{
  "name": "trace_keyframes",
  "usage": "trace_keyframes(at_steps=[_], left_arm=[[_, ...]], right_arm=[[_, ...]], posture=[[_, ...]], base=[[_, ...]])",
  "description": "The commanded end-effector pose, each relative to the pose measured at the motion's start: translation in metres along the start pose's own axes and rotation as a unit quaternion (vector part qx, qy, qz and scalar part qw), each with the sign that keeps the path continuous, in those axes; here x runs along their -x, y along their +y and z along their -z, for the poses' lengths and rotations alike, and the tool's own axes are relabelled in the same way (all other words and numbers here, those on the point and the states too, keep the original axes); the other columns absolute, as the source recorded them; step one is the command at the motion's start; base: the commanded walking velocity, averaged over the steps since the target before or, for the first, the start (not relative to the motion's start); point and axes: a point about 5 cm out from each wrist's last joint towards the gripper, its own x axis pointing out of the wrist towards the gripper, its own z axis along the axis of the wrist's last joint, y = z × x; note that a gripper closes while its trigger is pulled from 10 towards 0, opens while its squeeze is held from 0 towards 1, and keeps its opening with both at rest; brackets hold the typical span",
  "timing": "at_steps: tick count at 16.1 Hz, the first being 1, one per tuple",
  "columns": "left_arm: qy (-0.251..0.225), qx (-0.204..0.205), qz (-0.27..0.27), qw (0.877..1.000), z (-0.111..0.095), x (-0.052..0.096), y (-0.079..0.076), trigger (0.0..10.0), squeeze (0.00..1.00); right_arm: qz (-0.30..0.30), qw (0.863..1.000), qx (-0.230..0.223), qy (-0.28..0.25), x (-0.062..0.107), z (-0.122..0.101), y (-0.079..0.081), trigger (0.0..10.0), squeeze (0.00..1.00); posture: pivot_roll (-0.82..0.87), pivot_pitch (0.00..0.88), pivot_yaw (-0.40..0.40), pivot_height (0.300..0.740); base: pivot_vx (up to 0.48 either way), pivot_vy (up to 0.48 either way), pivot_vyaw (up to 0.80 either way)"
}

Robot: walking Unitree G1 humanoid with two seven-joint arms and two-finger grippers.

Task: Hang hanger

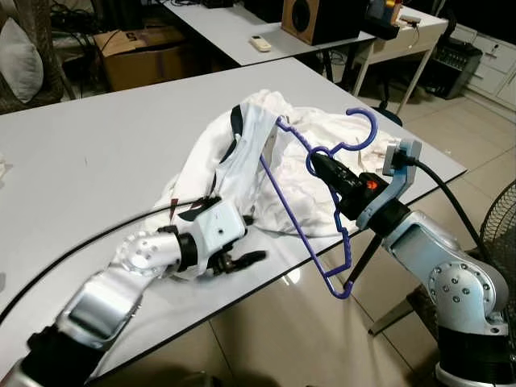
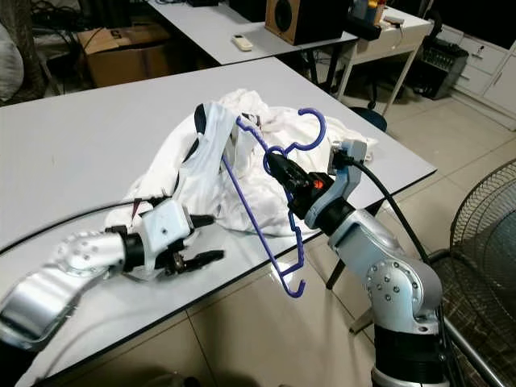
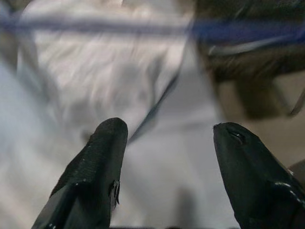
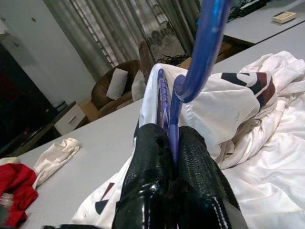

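Note:
A blue plastic hanger (image 1: 302, 231) is held up over the table's right front corner. My right gripper (image 1: 316, 161) is shut on its neck just below the hook, as seen close up in the right wrist view (image 4: 171, 136). One hanger shoulder is tucked into a crumpled white garment (image 1: 242, 153) with dark trim, which lies on the white table (image 1: 97, 161). The other shoulder hangs past the table edge. My left gripper (image 2: 201, 239) stands open at the garment's near hem, low over the tabletop, with nothing between its fingers (image 3: 102, 157).
A black cable (image 1: 81, 242) runs across the table to my left arm. Behind stand a second table with a remote (image 1: 260, 43) and speaker (image 1: 310, 18), and a cardboard box (image 1: 145, 52). A floor fan (image 1: 500, 226) is at the right. Red cloth (image 4: 14, 186) lies on the table's left end.

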Motion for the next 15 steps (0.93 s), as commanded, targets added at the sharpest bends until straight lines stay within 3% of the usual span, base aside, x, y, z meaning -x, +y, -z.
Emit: trace_keyframes(at_steps=[1, 2, 3, 5, 9, 15], left_arm=[[0.017, -0.038, -0.024, 0.999, 0.002, -0.002, 0.006, 5.0, 0.00], [0.039, -0.062, -0.034, 0.997, 0.009, -0.003, 0.009, 1.7, 0.00], [0.056, -0.084, -0.039, 0.994, 0.015, -0.003, 0.010, 1.6, 0.00], [0.069, -0.105, -0.054, 0.991, 0.020, -0.004, 0.015, 0.0, 0.00], [0.031, -0.098, -0.073, 0.992, 0.015, -0.006, 0.022, 0.0, 0.00], [0.057, -0.106, -0.077, 0.990, 0.027, -0.005, 0.024, 0.0, 0.00]], right_arm=[[-0.002, 1.000, 0.004, -0.005, 0.002, -0.005, 0.002, 10.0, 0.00], [0.000, 1.000, 0.004, -0.004, 0.004, -0.005, 0.002, 10.0, 0.00], [0.001, 1.000, 0.005, -0.005, 0.005, -0.005, 0.002, 10.0, 0.00], [0.002, 1.000, 0.006, -0.006, 0.006, -0.005, 0.002, 10.0, 0.00], [0.007, 1.000, 0.006, -0.008, 0.010, -0.004, 0.001, 10.0, 0.00], [0.013, 1.000, 0.006, -0.008, 0.013, -0.004, -0.001, 10.0, 0.00]], posture=[[-0.13, 0.000, -0.040, 0.740], [-0.14, 0.000, -0.035, 0.740], [-0.14, 0.000, -0.031, 0.740], [-0.14, 0.000, -0.028, 0.740], [-0.15, 0.000, -0.022, 0.740], [-0.16, 0.000, -0.028, 0.740]], base=[[0.000, 0.000, 0.00], [0.000, 0.000, 0.00], [0.000, 0.000, 0.00], [0.000, 0.000, 0.00], [0.000, 0.000, 0.00], [0.000, 0.000, 0.00]])
